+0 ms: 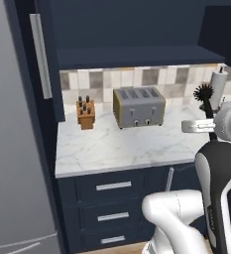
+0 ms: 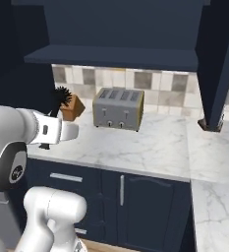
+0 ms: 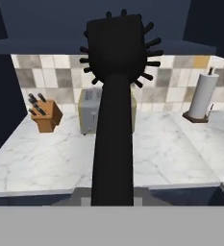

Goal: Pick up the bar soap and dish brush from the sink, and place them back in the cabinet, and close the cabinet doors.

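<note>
Nearest: end effector (image 3: 112,199), closed on the handle of the dish brush (image 3: 114,91), held upright in the air in front of the worktop edge, bristly head uppermost; the brush head also shows above the white hand in the left base view (image 1: 204,93) and in the right base view (image 2: 62,95). Below it: navy drawers (image 1: 112,201) with short horizontal handles, and a lower door with a vertical bar handle (image 2: 121,190). Next: worktop (image 1: 117,146), white marble, carrying three items. Item one, knife block (image 1: 86,114), orange-brown with dark knife handles, standing at the left near the wall. Item two, toaster (image 1: 139,106), silver, four slots, standing at the middle, just right of the knife block. Item three, paper towel roll (image 3: 201,97), white, upright on a dark base, well to the right. Behind: tiled wall (image 2: 160,88) in beige and grey squares. Farthest and above: cabinet (image 1: 129,30), dark navy, its shelf (image 2: 111,57) over the worktop, one cabinet door (image 1: 47,59) standing open at the left, with a long silver bar handle.
</note>
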Tool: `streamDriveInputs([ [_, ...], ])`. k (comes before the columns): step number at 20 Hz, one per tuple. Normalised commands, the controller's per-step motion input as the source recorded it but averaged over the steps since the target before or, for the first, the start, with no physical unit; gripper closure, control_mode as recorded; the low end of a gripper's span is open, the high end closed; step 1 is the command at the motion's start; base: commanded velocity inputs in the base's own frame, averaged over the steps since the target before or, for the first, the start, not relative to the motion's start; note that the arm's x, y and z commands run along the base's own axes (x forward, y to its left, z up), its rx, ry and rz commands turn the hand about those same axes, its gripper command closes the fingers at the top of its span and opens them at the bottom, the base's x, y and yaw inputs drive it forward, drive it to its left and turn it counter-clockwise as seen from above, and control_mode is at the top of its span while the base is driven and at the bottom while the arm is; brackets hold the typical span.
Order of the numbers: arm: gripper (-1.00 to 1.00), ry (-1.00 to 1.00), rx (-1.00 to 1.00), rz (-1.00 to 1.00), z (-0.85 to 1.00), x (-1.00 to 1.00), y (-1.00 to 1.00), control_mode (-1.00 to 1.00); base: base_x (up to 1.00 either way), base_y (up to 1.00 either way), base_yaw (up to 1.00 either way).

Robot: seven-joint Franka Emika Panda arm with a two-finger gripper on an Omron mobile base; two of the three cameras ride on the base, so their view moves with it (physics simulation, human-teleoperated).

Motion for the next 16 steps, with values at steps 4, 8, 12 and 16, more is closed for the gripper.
streamDriveInputs([
  [4,1.0,0.0,0.0,0.0,0.0,0.0,0.0,1.0,0.57,-0.29,0.0],
  [8,1.0,0.0,0.0,0.0,0.0,0.0,0.0,1.0,0.38,-0.24,0.0],
  [12,1.0,0.0,0.0,0.0,0.0,0.0,0.0,1.0,0.31,-0.24,0.0],
  [16,1.0,0.0,0.0,0.0,0.0,0.0,0.0,1.0,0.17,-0.16,-0.05],
])
